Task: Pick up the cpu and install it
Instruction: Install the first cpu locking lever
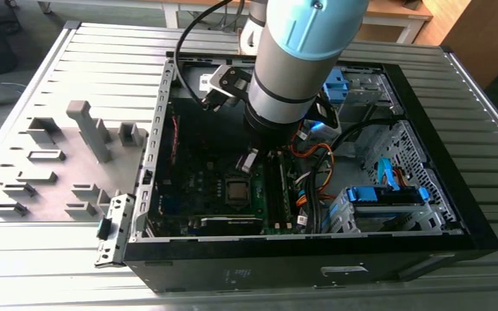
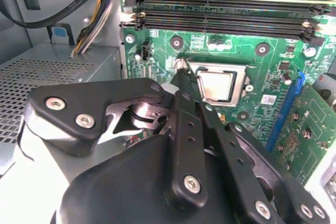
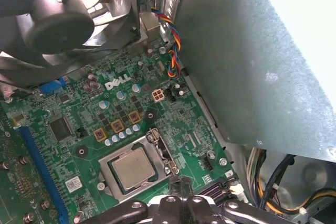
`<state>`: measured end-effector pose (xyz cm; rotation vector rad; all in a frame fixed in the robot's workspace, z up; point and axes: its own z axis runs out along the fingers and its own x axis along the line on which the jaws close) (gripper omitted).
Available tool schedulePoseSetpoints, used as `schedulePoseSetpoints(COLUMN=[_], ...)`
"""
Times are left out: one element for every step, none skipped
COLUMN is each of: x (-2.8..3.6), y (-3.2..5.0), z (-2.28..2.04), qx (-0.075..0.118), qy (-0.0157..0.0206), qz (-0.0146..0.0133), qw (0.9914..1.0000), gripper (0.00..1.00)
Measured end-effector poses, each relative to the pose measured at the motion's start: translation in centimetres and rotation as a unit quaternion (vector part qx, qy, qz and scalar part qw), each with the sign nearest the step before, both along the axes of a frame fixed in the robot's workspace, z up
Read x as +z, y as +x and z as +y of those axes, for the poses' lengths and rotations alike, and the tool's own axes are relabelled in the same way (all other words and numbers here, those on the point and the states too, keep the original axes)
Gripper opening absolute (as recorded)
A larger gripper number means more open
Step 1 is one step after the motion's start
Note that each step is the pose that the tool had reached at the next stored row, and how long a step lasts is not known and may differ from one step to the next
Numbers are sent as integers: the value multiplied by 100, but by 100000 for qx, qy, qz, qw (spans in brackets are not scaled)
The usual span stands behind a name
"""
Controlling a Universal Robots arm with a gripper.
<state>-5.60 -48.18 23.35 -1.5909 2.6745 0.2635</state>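
The cpu (image 3: 134,169) is seen as a small, thin, square chip with a dull tan-grey metallic face, lying flat and face up. It is seated in the socket (image 3: 107,156) on the green motherboard (image 3: 173,129), framed on all sides by the socket's silvery metal bracket, inside the open computer case (image 1: 456,214). The same chip is seen in the second wrist view (image 2: 216,85) and, in the exterior view, as a small pale square (image 1: 235,188) in the middle of the board.
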Motion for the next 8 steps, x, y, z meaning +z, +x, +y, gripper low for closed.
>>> schedulePoseSetpoints(x=[0,0,0,0,-2,-7,-13,-21], y=[0,0,0,0,0,1,1,0], z=[0,0,0,0,1,1,1,0], qx=[0,-1,-1,1,0,-4,2,0], qy=[2,3,1,-1,-6,-38,-110,-195], qz=[2,0,1,2,5,-5,-2,-1], qw=[100000,100000,100000,100000,100000,100000,100000,100000], gripper=[11,11,11,11,11,11,11,11])
